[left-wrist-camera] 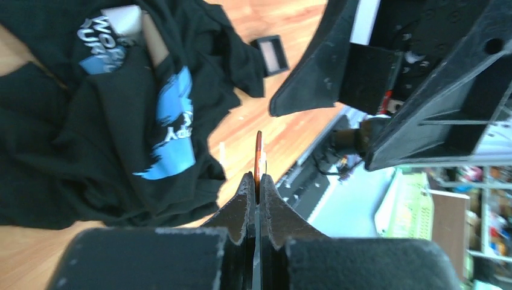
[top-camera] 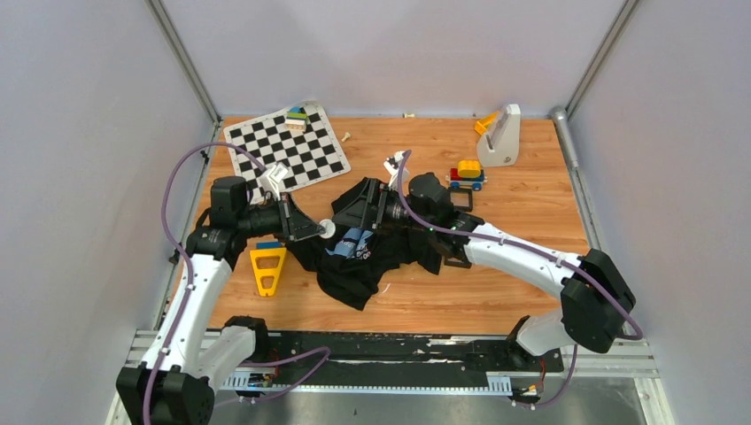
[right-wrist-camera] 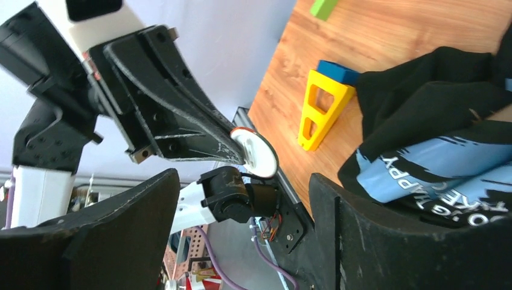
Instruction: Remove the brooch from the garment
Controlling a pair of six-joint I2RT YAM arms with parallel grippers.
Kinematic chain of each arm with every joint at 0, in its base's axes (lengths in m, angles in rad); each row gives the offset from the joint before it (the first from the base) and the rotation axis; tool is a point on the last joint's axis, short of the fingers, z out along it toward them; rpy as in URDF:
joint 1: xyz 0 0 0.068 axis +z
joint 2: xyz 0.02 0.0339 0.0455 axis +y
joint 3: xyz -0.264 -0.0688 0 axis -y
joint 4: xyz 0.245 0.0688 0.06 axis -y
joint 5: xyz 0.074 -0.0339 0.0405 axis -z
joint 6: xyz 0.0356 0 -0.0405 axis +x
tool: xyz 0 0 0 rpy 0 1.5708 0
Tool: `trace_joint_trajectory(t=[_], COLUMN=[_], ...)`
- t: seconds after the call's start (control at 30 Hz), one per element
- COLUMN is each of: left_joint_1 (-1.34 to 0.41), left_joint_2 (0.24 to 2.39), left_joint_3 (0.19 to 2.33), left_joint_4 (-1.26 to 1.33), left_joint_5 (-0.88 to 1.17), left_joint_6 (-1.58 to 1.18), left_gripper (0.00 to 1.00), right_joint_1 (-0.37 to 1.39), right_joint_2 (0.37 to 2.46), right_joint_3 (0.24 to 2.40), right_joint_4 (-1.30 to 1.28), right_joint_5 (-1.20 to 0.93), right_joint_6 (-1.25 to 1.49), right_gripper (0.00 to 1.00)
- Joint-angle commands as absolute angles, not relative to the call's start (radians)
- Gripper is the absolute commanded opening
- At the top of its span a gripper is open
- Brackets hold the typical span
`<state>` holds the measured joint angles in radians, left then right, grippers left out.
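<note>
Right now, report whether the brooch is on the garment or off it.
Off. The left end effector is shut on the brooch, holding it in the air, apart from the garment.

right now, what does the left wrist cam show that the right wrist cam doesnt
Only the left wrist view: the brooch seen edge-on as a thin coppery line, and a small black square tray lying beyond the garment. Only the right wrist view: the brooch's round white face with its coppery rim, plus a yellow triangular frame with a blue block by it. Both: the left gripper shut on the brooch, which is held apart from the garment, and the shirt's light-blue graphic.
</note>
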<state>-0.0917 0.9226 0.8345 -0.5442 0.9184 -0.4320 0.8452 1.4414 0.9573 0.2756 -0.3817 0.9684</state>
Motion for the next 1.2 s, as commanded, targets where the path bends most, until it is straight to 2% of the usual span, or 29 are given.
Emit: trace_joint_trajectory(t=[0.0,0.1,0.33,0.4,0.53,0.67,0.77,0.93,1.17], left_joint_1=[-0.130,-0.203,-0.326,-0.329,-0.332,-0.337,-0.337,-0.344,-0.416], left_joint_2=[0.837,0.742,0.600,0.592,0.608,0.638,0.657,0.689,0.659], left_joint_3=[0.854,0.797,0.709,0.698,0.680,0.681,0.717,0.851,0.846], left_joint_4=[-0.529,-0.427,-0.306,-0.290,-0.211,-0.181,-0.248,-0.506,-0.515], left_joint_5=[0.753,0.588,0.382,0.393,0.610,0.719,0.753,0.840,0.845], left_joint_6=[-0.336,-0.310,-0.176,-0.132,-0.022,0.076,0.202,0.560,0.756], left_gripper=[0.00,0.00,0.00,0.00,0.00,0.00,0.00,0.00,0.00], right_joint_1=[0.839,0.839,0.841,0.841,0.839,0.838,0.829,0.827,0.827], right_joint_2=[1.380,1.361,1.354,1.369,1.402,1.413,1.421,1.459,1.517], right_joint_3=[1.063,1.094,1.183,1.222,1.277,1.296,1.336,1.446,1.537], right_joint_4=[0.060,-0.049,-0.210,-0.259,-0.305,-0.320,-0.382,-0.510,-0.600], right_joint_5=[-0.270,-0.241,-0.241,-0.273,-0.410,-0.513,-0.539,-0.563,-0.600], right_joint_6=[0.963,0.954,0.899,0.843,0.704,0.645,0.587,0.516,0.508], right_gripper=[0.82,0.86,0.85,0.84,0.82,0.82,0.82,0.83,0.80])
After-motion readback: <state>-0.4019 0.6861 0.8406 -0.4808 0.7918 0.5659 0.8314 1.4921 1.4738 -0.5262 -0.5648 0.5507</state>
